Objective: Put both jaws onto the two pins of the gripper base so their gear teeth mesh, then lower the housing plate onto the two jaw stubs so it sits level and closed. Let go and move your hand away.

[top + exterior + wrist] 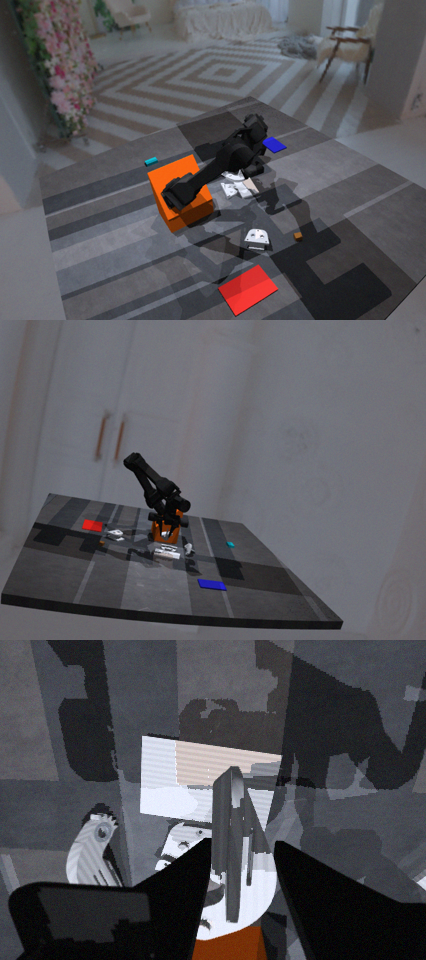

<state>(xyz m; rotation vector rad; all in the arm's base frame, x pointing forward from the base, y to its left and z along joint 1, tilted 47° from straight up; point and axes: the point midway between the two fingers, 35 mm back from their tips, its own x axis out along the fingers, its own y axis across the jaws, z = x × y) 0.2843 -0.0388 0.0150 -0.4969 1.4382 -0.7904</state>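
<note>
My gripper (166,537) (242,846) is shut on one white jaw (166,533) (262,880), which has a slot and a grey side. It holds the jaw raised above the white gripper base (246,191) (165,553) (167,800). The held jaw and fingers hide part of the base and its pins in the wrist view. The other jaw (188,548) (82,860) is off the base, to its left in the wrist view, with teeth and a round hole. The white housing plate (257,240) (113,532) lies apart, with two holes. The arm hides the fingertips in the top view.
A large orange block (185,165) (230,945) stands close beside the base. A red plate (247,289) (92,525), blue plate (274,144) (211,584), cyan block (151,161) (230,544) and small orange cube (297,236) (101,543) lie around. Shadows cross the table.
</note>
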